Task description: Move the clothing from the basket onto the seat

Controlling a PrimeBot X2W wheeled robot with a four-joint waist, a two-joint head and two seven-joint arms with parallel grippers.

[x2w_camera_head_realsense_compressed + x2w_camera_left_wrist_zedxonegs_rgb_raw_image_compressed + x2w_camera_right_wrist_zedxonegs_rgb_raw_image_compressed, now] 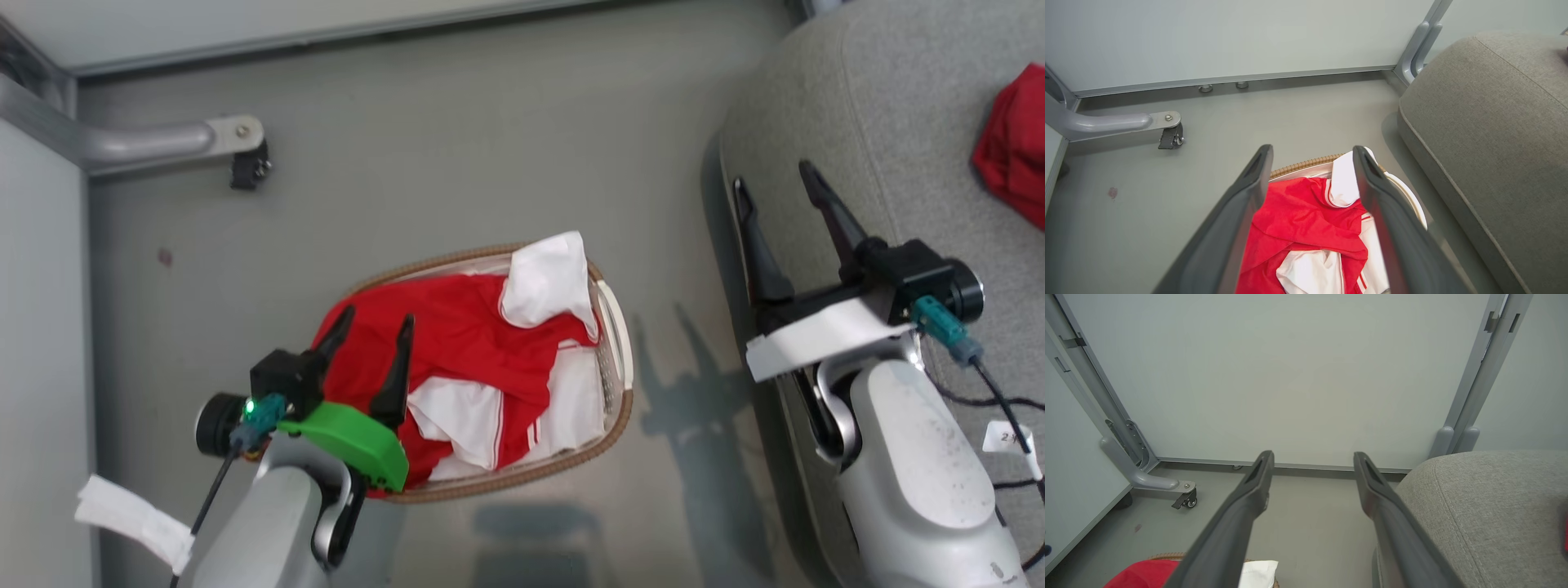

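Clothing point(457, 335) sits in basket point(622, 392): red w/ white panels & stripes, crumpled, filling most of it. One white fold hangs over the far rim. Basket stands on floor point(457, 147) close in front of the robot, a bit to its left.

L gripper point(378, 313) hangs over the near-left end of the clothing, fingers moderately apart, nothing btwn them. In L wrist view red fabric shows in the gap below the fingers; can't tell if the tips touch it.

R gripper point(772, 173) is off to the right, well apart from the basket, over the left edge of seat point(882, 106), fingers spread wide, empty.

Seat is grey woven fabric w/ a rounded corner & a stitched seam along its edge. Basket is near it but not touching, w/ a strip of floor btwn.

Further back on the seat, at the right edge of head view, lies a second red cloth point(1016, 151), partly cut off.

Beyond the basket: grey floor w/ a small dark spot point(166, 257), then a grey metal leg point(155, 143) w/ black caster point(249, 167) on the left, & a pale wall panel point(326, 20) at the back.
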